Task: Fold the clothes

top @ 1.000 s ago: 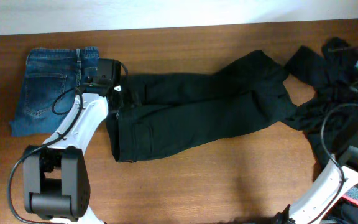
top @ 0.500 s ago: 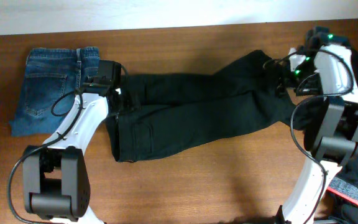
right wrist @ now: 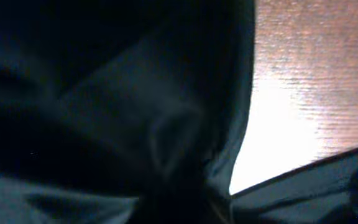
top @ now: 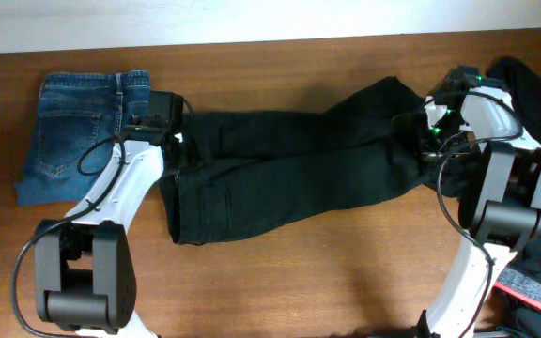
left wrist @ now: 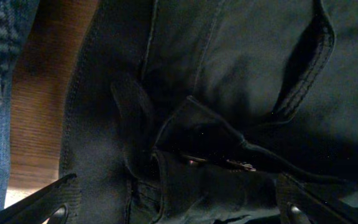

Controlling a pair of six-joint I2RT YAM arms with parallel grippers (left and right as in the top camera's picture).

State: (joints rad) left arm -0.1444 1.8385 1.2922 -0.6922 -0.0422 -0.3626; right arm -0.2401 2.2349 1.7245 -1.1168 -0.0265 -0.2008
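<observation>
Tabletop (top: 346, 272) of brown wood, pale wall (top: 252, 19) at 12 o'clock. Trousers (top: 280, 183) lie across the centre, waist at 9, legs toward 2. Jeans (top: 73, 131) lie at 10. Left gripper (left wrist: 179, 208) gapes wide over the waist. Right gripper (top: 419, 131) is closed at the leg ends.

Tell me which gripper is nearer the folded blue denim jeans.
Left. The left gripper is over the black fabric trousers' waistband, beside the jeans; the right gripper at their far leg end.

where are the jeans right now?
Overhead view: jeans lie at the table's far left, just left of the trousers waistband and the left tool.
</observation>
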